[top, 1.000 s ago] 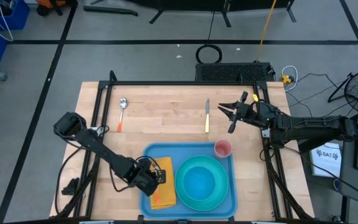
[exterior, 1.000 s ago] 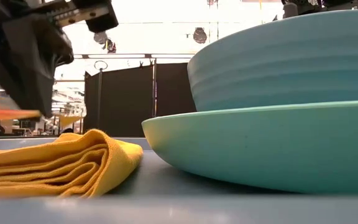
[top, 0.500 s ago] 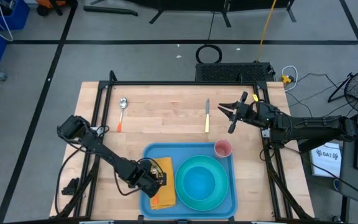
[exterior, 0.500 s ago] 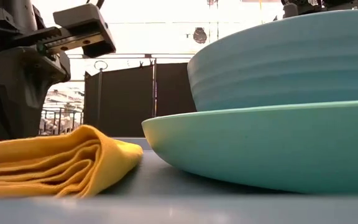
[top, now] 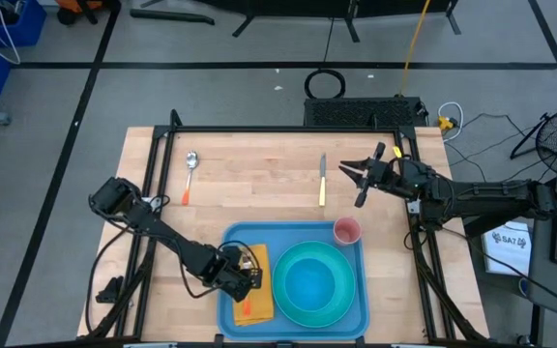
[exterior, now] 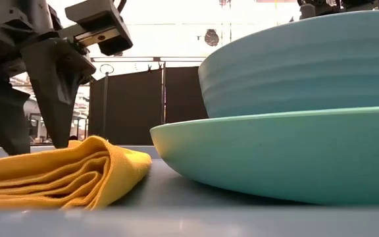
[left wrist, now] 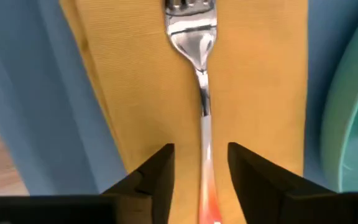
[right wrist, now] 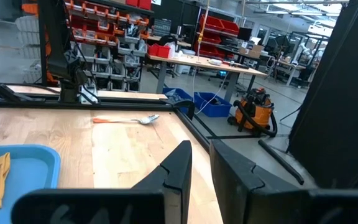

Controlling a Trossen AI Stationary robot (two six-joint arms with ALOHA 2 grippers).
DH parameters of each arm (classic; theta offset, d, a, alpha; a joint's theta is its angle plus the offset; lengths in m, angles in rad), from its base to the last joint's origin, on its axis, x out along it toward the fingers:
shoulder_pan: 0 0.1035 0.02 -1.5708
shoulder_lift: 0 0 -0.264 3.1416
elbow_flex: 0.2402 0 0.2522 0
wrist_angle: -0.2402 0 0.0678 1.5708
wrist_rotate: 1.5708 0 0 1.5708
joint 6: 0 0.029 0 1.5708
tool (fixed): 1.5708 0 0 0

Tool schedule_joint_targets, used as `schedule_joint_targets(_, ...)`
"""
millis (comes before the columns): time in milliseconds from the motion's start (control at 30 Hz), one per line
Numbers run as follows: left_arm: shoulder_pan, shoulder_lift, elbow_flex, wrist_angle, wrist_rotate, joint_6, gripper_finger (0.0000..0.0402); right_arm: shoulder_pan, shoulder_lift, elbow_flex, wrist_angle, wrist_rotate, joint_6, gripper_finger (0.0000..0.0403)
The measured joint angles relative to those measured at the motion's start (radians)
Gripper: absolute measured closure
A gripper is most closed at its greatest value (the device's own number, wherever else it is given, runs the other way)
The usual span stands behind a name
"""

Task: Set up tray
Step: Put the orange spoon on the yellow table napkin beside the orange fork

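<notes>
The light-blue tray [top: 298, 232] lies at the table's near edge. On it are a folded yellow napkin [top: 257, 259], a teal plate [top: 312, 314] carrying a blue bowl [exterior: 308, 59], and a pink cup [top: 346, 230]. A fork [left wrist: 197, 37] with an orange handle end lies lengthwise on the napkin [left wrist: 253, 81]. My left gripper [left wrist: 201, 149] is open just above the napkin, one finger on either side of the fork's handle, with gaps showing. My right gripper [top: 358, 181] hovers over the table's far right, open by a narrow gap and holding nothing.
A knife [top: 322, 181] with a yellow handle lies on the wood beyond the tray, close to my right gripper. A spoon [top: 190, 172] with an orange handle lies at the far left. Bare wood stretches between them.
My left gripper has come down over the napkin with the fork and has opened. The fork, held above the cloth a second ago, now lies on the napkin between the spread fingers.
</notes>
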Motion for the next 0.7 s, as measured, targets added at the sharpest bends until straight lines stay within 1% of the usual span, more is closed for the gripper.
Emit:
schedule_joint_targets(133, -0.002, -0.035, 0.000, -0.034, -0.033, 0.043, 0.0229, 0.000, 0.000, 0.000, -0.009, 0.000, 0.000, 0.0353)
schedule_joint_targets(267, -0.002, -0.115, 0.000, -0.143, -0.089, 0.091, 0.0235, 0.000, 0.000, 0.000, -0.011, 0.000, 0.000, 0.0353)
schedule_joint_targets(333, 0.003, -0.170, 0.000, -0.257, -0.118, 0.111, 0.0241, 0.000, 0.000, 0.000, -0.011, 0.000, 0.000, 0.0353)
schedule_joint_targets(500, 0.033, -0.320, 0.000, -0.638, -0.210, 0.128, 0.0262, 0.000, 0.000, 0.000, -0.011, 0.000, 0.000, 0.0353)
schedule_joint_targets(600, 0.075, -0.397, 0.000, -0.871, -0.286, 0.133, 0.0275, 0.000, 0.000, 0.000, -0.010, 0.001, -0.001, 0.0353)
schedule_joint_targets(700, 0.144, -0.456, -0.001, -0.998, -0.340, 0.201, 0.0288, 0.000, 0.000, 0.000, -0.005, 0.001, -0.002, 0.0353)
